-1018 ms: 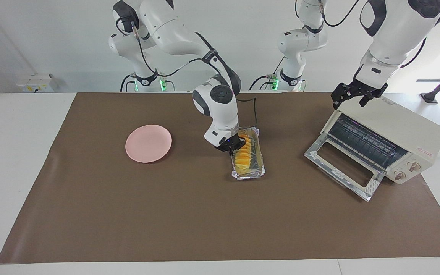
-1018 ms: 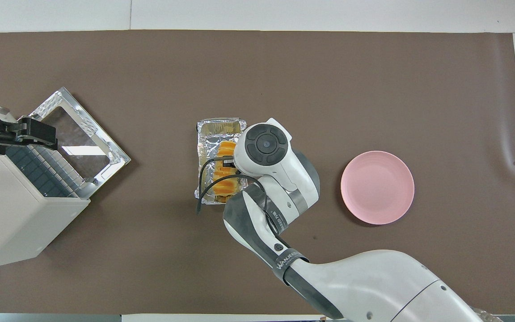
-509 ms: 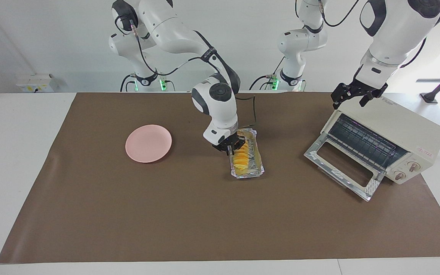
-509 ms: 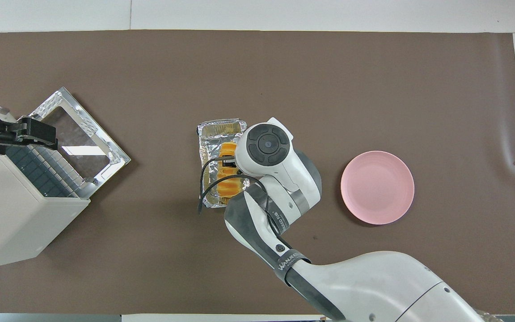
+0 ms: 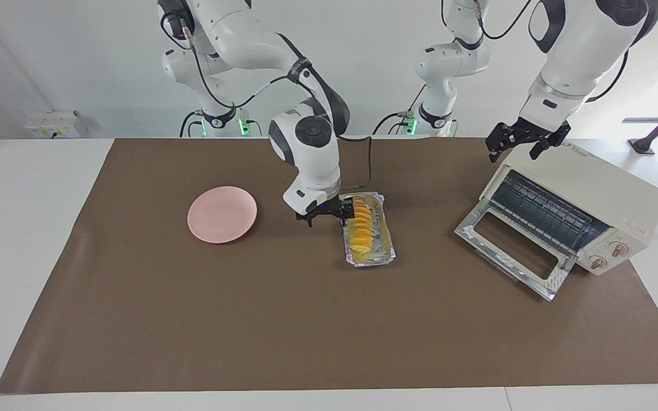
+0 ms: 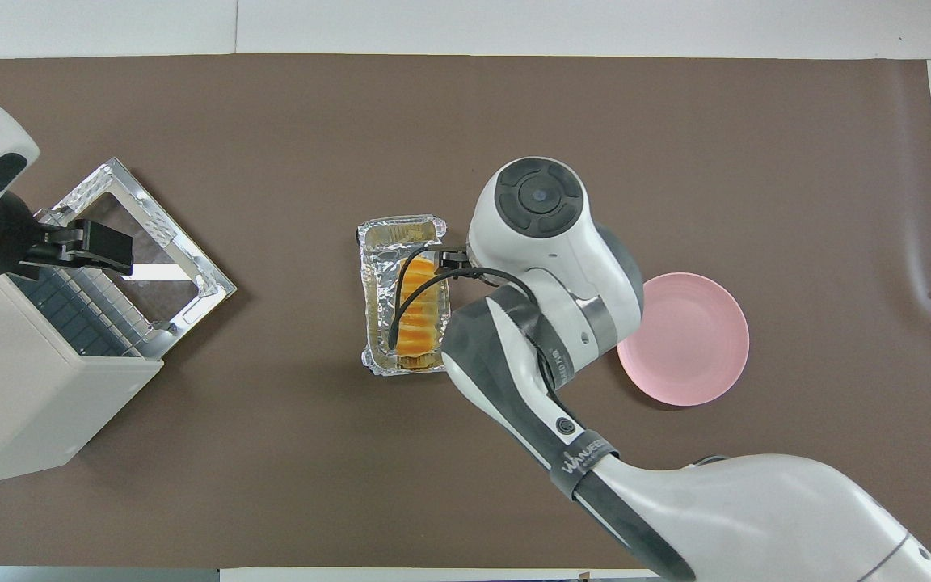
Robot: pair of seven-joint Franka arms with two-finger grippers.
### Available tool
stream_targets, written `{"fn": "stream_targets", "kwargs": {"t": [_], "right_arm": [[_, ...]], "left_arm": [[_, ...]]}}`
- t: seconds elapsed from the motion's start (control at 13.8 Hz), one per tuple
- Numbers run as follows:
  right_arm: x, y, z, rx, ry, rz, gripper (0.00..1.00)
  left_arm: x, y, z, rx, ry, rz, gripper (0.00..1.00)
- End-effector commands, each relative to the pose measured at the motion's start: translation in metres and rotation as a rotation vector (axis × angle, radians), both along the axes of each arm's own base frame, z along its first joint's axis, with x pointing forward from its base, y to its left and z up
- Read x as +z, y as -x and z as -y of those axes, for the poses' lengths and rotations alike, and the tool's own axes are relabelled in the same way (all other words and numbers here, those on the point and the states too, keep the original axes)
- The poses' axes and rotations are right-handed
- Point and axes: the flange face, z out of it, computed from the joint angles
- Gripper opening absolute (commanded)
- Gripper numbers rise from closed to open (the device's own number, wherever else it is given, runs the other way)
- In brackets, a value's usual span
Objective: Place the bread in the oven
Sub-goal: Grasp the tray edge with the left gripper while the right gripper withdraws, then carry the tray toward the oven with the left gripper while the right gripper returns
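Bread (image 5: 360, 229), one loaf of fanned yellow slices, lies in the one foil tray (image 5: 385, 252) mid-table. Just beside its end farther from the robots, the right gripper (image 5: 324, 216) hangs with fingers spread wide, holding nothing. One pink plate (image 5: 222, 214) sits on the brown mat (image 5: 306, 331) toward the right arm's end. One oven (image 5: 603, 194) stands toward the left arm's end, its door (image 5: 512, 251) dropped open. Over the oven's top edge hovers the left gripper (image 5: 526, 142), fingers apart and empty.
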Motion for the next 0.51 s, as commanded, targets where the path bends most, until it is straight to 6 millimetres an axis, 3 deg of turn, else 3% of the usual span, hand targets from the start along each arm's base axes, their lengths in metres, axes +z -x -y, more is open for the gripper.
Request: {"fn": "stream_targets", "kwargs": {"t": [0.0, 0.15, 0.29, 0.44], "right_arm": [[0.045, -0.008, 0.059, 0.099, 0.021, -0.004, 1.0], [0.07, -0.008, 0.097, 0.189, 0.033, -0.018, 1.0], [0.099, -0.01, 0.147, 0.244, 0.049, -0.017, 1.0], [0.122, -0.007, 0.184, 0.306, 0.06, -0.005, 1.0]], "left_arm": [[-0.006, 0.029, 0.052, -0.059, 0.002, 0.029, 1.0], [-0.014, 0.033, 0.112, -0.022, 0.054, 0.116, 1.0], [-0.055, 0.029, 0.196, -0.004, 0.118, 0.146, 1.0], [-0.101, 0.022, 0.254, 0.022, 0.149, 0.129, 1.0]]}}
